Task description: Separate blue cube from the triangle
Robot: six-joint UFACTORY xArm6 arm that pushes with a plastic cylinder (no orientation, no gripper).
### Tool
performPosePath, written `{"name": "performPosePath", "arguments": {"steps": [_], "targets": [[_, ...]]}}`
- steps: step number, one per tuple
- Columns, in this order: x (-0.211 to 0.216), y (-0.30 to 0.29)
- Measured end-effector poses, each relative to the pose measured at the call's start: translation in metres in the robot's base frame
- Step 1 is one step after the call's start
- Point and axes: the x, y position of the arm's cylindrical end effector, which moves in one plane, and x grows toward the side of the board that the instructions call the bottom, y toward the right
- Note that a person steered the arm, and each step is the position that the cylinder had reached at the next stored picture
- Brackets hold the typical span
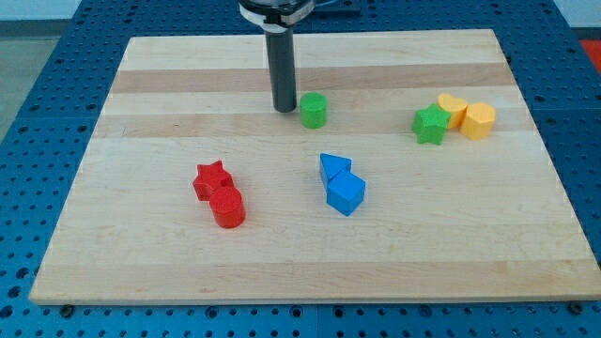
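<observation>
1. Hovering near the view's top, my tip (284, 110) stands on the wooden board (141, 244) just to the left of the green cylinder (314, 110), well apart from the blue pair lower down.
2. There are no jaws on this arm to report open or closed; it ends in a plain rod, and nothing is held.
3. The blue cube (346, 192) sits a little right of the board's centre, touching the blue triangle (333, 167), which lies just above and to its left.
4. As I judge it, the step in hand is the approach: the tip has to reach the seam between the two without knocking the green cylinder on the way.
5. A good line would come down beside the triangle, then push the cube toward the view's bottom right, where the board looks open.
6. Pushing through the cube's middle should keep it from spinning and dragging the triangle along.
7. The cube looks bright blue, chunky and flat-faced, with one corner turned toward the view's bottom; it should slide readily.
</observation>
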Motion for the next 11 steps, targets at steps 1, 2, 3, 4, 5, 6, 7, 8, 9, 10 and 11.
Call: {"name": "performPosePath", "arguments": {"steps": [1, 2, 3, 4, 5, 6, 7, 8, 9, 10, 11], "targets": [[0.012, 0.078], [0.024, 0.164], [0.028, 0.187], [0.028, 0.187], [0.021, 0.167], [0.004, 0.112], [0.012, 0.055], [0.03, 0.0], [0.12, 0.004], [0.158, 0.005], [0.167, 0.011]]}}
